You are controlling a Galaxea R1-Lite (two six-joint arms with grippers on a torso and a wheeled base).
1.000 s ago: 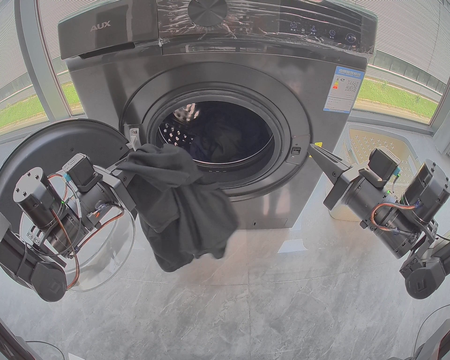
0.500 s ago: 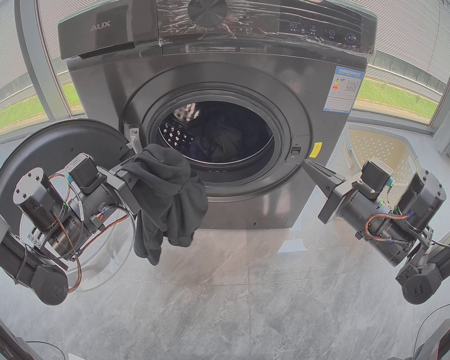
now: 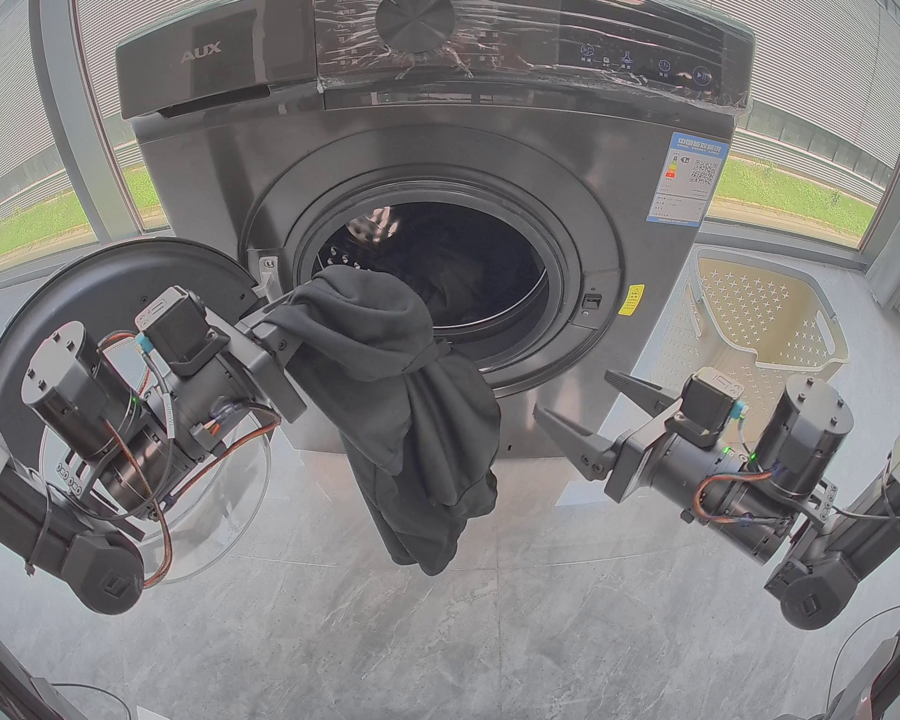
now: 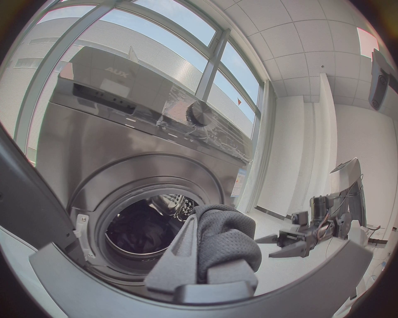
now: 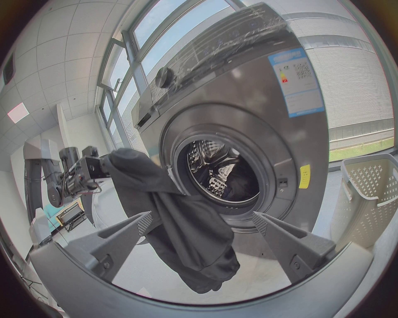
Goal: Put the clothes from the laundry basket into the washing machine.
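Clothing first: a dark grey garment (image 3: 412,412) hangs from your left gripper (image 3: 274,330), whose fingers are clamped on its upper fold. The bunched top sits in front of the lower-left rim of the washing machine (image 3: 562,141) port, and the rest dangles above the grey floor (image 3: 469,637), outside the drum. You cannot tell whether the cloth touches the rim. More dark clothes (image 3: 441,272) lie inside the drum. The round door (image 3: 112,281) stands swung open on the left, behind your left arm.

Your right gripper (image 3: 574,396) is spread wide and holds nothing. It sits low before the machine's right front, fingers pointing toward the garment but apart from it. The cream perforated laundry basket (image 3: 769,309) stands on the floor right of the machine, behind that arm.

For markings, you have a blue-and-white label (image 3: 689,178) with coloured bars and a square code, its fine print too small to make out. A small yellow sticker (image 3: 632,299) sits right of the door latch. Pale logo lettering (image 3: 201,52) marks the drawer. Clear film covers the control panel around the knob (image 3: 414,21).
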